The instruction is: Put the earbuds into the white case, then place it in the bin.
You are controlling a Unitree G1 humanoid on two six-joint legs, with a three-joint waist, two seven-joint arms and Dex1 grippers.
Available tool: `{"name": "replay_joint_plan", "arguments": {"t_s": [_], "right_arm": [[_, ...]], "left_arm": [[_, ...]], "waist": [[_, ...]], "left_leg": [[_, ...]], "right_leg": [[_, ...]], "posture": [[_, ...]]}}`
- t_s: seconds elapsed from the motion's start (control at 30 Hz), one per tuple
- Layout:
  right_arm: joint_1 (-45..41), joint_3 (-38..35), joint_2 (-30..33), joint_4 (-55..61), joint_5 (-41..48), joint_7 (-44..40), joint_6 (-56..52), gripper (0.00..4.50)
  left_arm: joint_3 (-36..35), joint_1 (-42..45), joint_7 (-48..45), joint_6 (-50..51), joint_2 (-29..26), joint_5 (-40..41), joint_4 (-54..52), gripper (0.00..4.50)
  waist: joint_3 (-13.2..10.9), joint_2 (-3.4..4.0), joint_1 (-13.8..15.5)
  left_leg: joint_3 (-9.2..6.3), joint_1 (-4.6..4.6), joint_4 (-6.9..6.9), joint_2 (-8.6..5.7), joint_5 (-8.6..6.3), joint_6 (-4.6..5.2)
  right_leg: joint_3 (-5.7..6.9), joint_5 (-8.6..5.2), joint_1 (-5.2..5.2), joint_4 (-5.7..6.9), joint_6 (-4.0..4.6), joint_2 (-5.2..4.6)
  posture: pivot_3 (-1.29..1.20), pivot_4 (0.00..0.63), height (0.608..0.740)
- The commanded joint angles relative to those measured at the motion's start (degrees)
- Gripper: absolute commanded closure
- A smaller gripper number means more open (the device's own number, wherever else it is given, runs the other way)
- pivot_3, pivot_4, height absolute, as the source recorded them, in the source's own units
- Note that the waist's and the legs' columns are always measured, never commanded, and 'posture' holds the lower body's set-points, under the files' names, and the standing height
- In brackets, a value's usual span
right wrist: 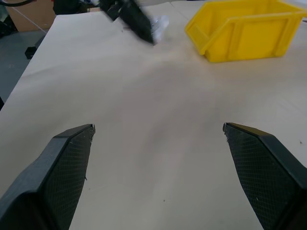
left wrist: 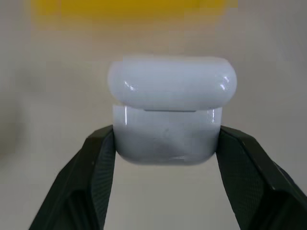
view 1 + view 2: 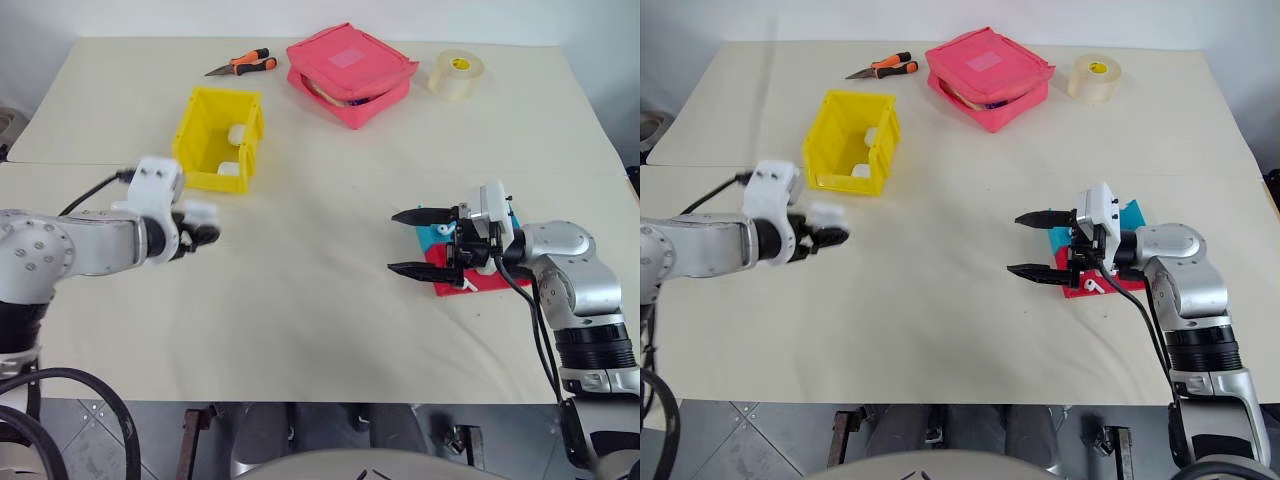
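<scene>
My left gripper [image 3: 203, 232] is shut on the white case [image 2: 170, 115], its black fingers [image 2: 96, 158] pressing the lower body from both sides. The lid is open, and the earbuds are still in the tray at the right. The held case [image 3: 199, 212] hangs above the table, just in front of the yellow bin [image 3: 212, 135]. Two white cases [image 3: 237, 133] lie inside the bin. At the right, my right gripper [image 3: 410, 243] stands open and empty, pointing left over a teal and red tray [image 3: 478, 283]. The right wrist view looks across bare table to my left gripper [image 1: 144, 26] and the bin [image 1: 244, 28].
A pink-red zip pouch [image 3: 350, 72] lies at the back centre, a roll of clear tape [image 3: 456, 74] to its right and orange-handled pliers [image 3: 243, 65] to its left. Open tabletop lies between my two arms.
</scene>
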State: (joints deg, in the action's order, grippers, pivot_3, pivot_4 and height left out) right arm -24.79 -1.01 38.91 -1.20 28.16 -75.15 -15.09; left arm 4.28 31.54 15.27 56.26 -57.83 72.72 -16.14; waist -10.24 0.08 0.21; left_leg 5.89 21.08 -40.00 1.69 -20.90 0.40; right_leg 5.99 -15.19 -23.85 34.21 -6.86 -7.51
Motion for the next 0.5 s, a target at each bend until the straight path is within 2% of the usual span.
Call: {"name": "replay_joint_plan", "arguments": {"t_s": [0.03,0.13,0.23,0.3,0.4,0.5], "right_arm": [[2.43,-4.66,3.21,5.11,1.3,1.61,-0.49,0.0],[5.72,-7.16,5.4,9.67,1.59,4.04,-1.7,0.0],[7.6,-8.84,6.6,12.69,2.03,6.31,-3.48,0.0],[10.87,-11.54,9.78,17.13,0.4,9.37,-6.42,0.0],[15.26,-14.93,15.27,22.61,1.78,11.65,-14.38,0.0],[19.46,-19.3,17.33,27.45,3.09,13.98,-18.15,0.0]], "left_arm": [[-1.64,-5.21,-20.76,-18.71,5.25,-14.13,-7.47,1.74],[1.04,-6.31,-36.98,-32.08,11.85,-23.63,-4.72,1.74],[2.2,-5.63,-47.02,-39.6,17.25,-29.52,-0.27,1.74],[5.51,-2.34,-57.68,-47.4,23.22,-33.48,7.69,1.74],[8.26,1.58,-69.69,-54.37,30.73,-36.57,17.6,1.74],[9.3,3.34,-78.95,-57.74,35.41,-37.95,23.61,1.74]], "waist": [[0.01,0.03,-0.04],[0.0,0.02,0.06],[0.0,0.01,0.25],[0.0,0.01,0.54],[0.0,0.03,1.74],[0.0,-0.09,1.6]], "left_leg": [[0.04,0.0,0.06,0.0,-0.01,-0.01],[0.09,0.05,0.11,0.04,-0.02,-0.02],[0.13,0.04,0.02,0.05,0.0,0.01],[0.17,-0.01,-0.05,0.05,0.03,0.06],[0.2,0.02,-0.19,0.03,0.11,0.22],[0.18,0.12,-0.24,0.02,0.12,0.36]], "right_leg": [[-0.01,0.0,0.0,-0.08,0.0,0.01],[0.01,0.0,-0.02,-0.21,-0.01,0.09],[0.01,0.03,-0.01,-0.16,-0.06,0.09],[-0.06,0.07,0.01,-0.1,-0.12,0.07],[-0.06,0.21,0.02,-0.06,-0.12,0.01],[-0.05,0.42,0.07,-0.27,-0.11,-0.03]], "posture": [[0.0,0.15,0.74],[0.0,0.15,0.74],[0.0,0.15,0.74],[0.0,0.15,0.74],[0.0,0.15,0.74],[0.0,0.15,0.74]]}}
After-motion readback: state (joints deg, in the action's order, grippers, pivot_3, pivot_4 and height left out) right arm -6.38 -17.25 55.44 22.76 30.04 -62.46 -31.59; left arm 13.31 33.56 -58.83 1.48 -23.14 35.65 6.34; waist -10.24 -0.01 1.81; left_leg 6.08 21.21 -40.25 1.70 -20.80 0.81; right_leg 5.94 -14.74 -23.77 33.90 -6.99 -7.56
